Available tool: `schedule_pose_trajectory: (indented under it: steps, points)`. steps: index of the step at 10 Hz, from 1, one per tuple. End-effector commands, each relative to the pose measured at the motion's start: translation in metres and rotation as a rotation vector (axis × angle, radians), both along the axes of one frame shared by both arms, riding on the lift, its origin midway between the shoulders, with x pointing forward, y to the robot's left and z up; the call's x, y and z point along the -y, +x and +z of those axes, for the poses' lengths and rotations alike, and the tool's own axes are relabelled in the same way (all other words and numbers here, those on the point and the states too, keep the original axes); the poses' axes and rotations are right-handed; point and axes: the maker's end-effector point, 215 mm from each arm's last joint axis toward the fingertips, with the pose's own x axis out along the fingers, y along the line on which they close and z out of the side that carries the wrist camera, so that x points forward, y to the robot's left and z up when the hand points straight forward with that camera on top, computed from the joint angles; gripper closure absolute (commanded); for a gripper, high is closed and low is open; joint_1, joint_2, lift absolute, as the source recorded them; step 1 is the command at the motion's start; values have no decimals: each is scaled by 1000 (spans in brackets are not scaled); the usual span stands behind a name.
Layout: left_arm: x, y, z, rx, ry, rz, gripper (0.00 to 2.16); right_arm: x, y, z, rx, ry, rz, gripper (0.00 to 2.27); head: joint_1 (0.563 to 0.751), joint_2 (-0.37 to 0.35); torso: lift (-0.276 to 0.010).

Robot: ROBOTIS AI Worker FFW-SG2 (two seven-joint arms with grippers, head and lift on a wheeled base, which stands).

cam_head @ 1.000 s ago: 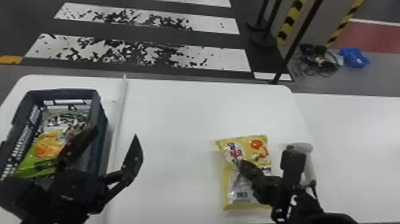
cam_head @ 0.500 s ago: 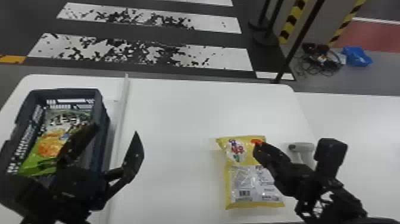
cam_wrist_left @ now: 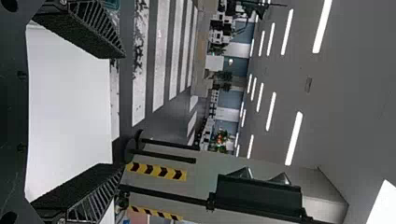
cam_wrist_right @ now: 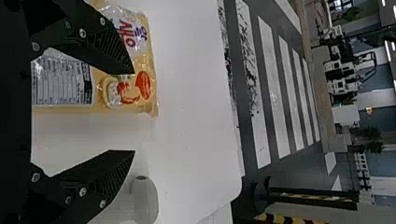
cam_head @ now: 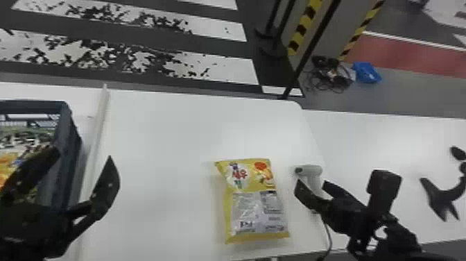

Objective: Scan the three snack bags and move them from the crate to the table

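Observation:
In the head view my left gripper (cam_head: 85,173) stands open beside the dark crate (cam_head: 66,149), in which an orange-and-green snack bag (cam_head: 8,159) lies partly behind its finger. My right gripper (cam_head: 312,187) is open between the yellow snack bag (cam_head: 256,204) and the white scanner (cam_head: 310,170), over the scanner's near side. That bag lies flat on the table with its printed panel up. In the left wrist view my left gripper (cam_wrist_left: 122,109) holds nothing. The right wrist view has my right gripper (cam_wrist_right: 134,112) with the yellow bag (cam_wrist_right: 126,88) and the scanner (cam_wrist_right: 145,198) beyond its fingers.
The white table (cam_head: 166,139) has a raised pale strip (cam_head: 98,128) between the crate and the yellow bag. A cable (cam_head: 327,239) runs from the scanner to the near edge. A black forked object (cam_head: 442,199) shows at the right.
My right gripper has moved right, off the yellow bag and to the scanner. The head view has turned to the right, leaving part of the crate outside it. My left gripper stays open near the crate.

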Motion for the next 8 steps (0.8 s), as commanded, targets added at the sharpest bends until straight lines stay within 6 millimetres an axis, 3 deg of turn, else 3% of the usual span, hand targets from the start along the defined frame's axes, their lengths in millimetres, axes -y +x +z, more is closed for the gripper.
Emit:
schedule_pose_trajectory:
  steps: [1, 2, 6, 8]
  points:
    - [0, 1, -1, -2, -2, 7, 33, 31, 1, -19, -23, -37, -30, 80, 695, -306, -62]
    - [1, 1, -2, -10, -3, 4, 33, 44, 4, -32, -40, -51, -35, 80, 695, -342, -62]
    - [-4, 2, -17, -68, 2, 26, 33, 63, 23, -76, -113, -53, -14, 83, 695, -350, -62]
    - [-9, 3, -18, -84, 1, 40, 33, 75, 34, -86, -118, -61, -13, 83, 695, -350, -62]
